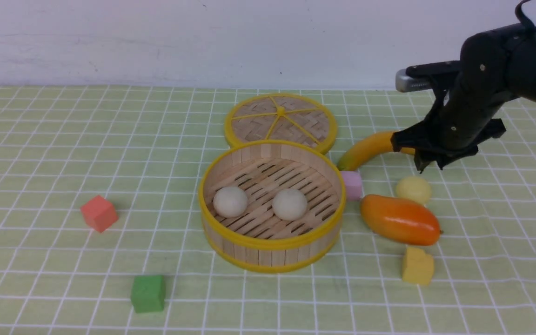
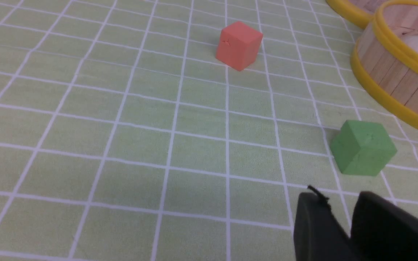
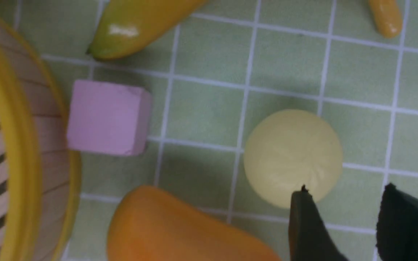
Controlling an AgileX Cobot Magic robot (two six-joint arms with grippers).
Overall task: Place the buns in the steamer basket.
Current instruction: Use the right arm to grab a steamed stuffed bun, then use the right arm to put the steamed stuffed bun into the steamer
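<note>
The steamer basket point(image 1: 271, 251) stands mid-table with two off-white buns point(image 1: 230, 201) point(image 1: 289, 204) on its slatted floor. The pale yellow bun point(image 1: 413, 189) lies on the cloth to the basket's right, behind the orange mango. My right gripper point(image 1: 431, 164) hovers just above and behind this bun, open and empty. In the right wrist view the bun point(image 3: 292, 156) lies just ahead of the gripper point(image 3: 346, 188), one fingertip point(image 3: 305, 203) overlapping its edge. My left gripper point(image 2: 339, 195) shows only in its wrist view, part open and empty, low over the cloth near the green cube.
A flat woven lid point(image 1: 280, 121) lies behind the basket. A banana point(image 1: 368, 150), a pink cube point(image 1: 352, 184), an orange mango point(image 1: 399, 219) and a yellow cube point(image 1: 417, 265) crowd the right side. A red cube point(image 1: 99, 213) and a green cube point(image 1: 148, 293) sit left.
</note>
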